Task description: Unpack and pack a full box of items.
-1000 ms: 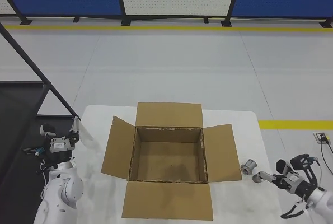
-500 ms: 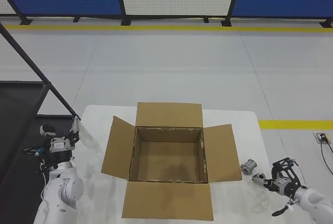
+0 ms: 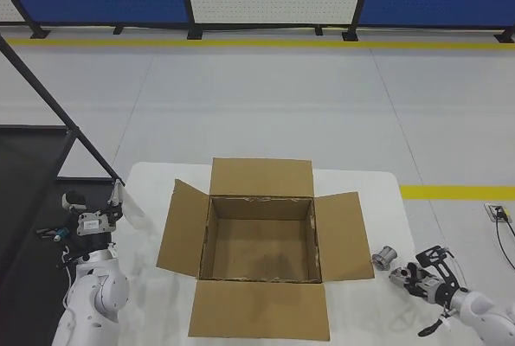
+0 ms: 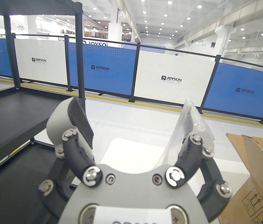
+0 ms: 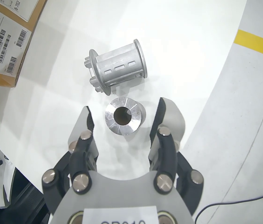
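closest in, at the tabletop's near right corner, the right claw [image 5: 124, 109] hangs low with its fingers spread. a short metal sleeve [image 5: 111, 123] stands on end between them, its bore facing up (a gap shows on either side, so neither pad touches it). just beyond the sleeve, near it but apart, a larger flanged metal cylinder [image 5: 116, 68] lies on its side on the white tabletop [image 5: 168, 24].

over at the near left corner the left claw [image 4: 131, 115] points up and away from the tabletop, fingers wide apart and gripping nothing. a scrap of clear plastic film [image 4: 188, 122] clings to one finger. a black shelf rack [image 4: 12, 113] stands just beside that arm, off the tabletop's left edge.

mid-tabletop sits the cardboard box [image 3: 261, 177], upright and open, all four flaps folded outward and its brown floor showing. the right-hand flap reaches toward the two metal parts without touching them, and a shipping label [image 5: 5, 47] is stuck on its corner.

past the tabletop lies pale grey floor [image 3: 266, 95], with a yellow line [image 3: 465, 192] off to the right and another along the far side. there, blue and white fence panels [image 3: 101, 10] close off the space.
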